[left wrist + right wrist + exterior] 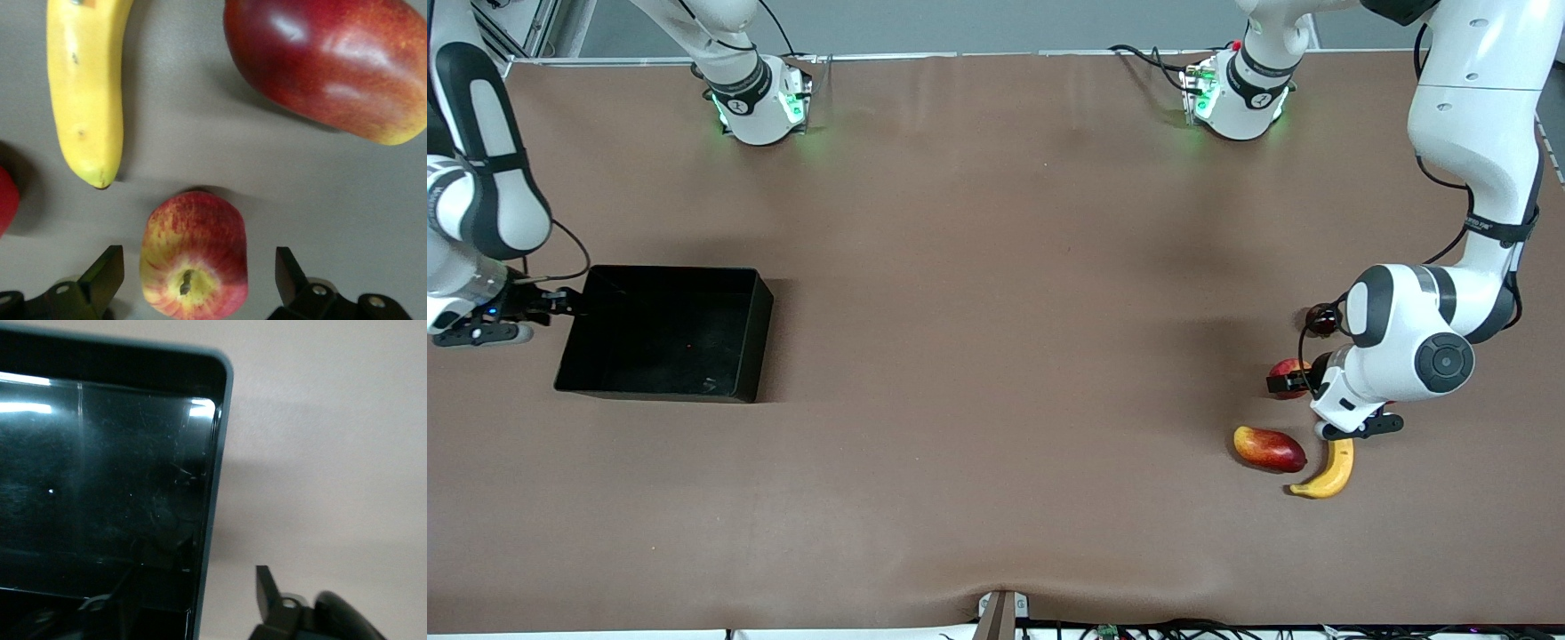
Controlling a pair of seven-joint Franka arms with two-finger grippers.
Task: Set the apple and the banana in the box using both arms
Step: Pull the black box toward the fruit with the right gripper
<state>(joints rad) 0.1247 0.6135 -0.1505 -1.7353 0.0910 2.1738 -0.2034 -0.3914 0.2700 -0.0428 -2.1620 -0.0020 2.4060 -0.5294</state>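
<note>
Banana (pixel 1329 468): nearest the front camera, at the left arm's end of the worktop (pixel 996 373), well apart from the box.

Box (pixel 751 342): empty, at the right arm's end. I see the right claw (pixel 569 302) at its edge, fingers apart astride one wall, not clamped as far as I can tell. Risk: a thin low wall gripped at one edge could tilt or slip when I move it.

Mango (pixel 1269 449): just beside the banana, not wanted.

Apple (pixel 193 257): on the worktop, farther from the front camera than the banana. The left claw (pixel 199 265) hangs low over it, fingers wide apart, one on each side. Risk: the round fruit may roll out as I close.

Obstacles: the banana tip and another red fruit (pixel 4 200) lie near one finger and may get nudged.
</note>
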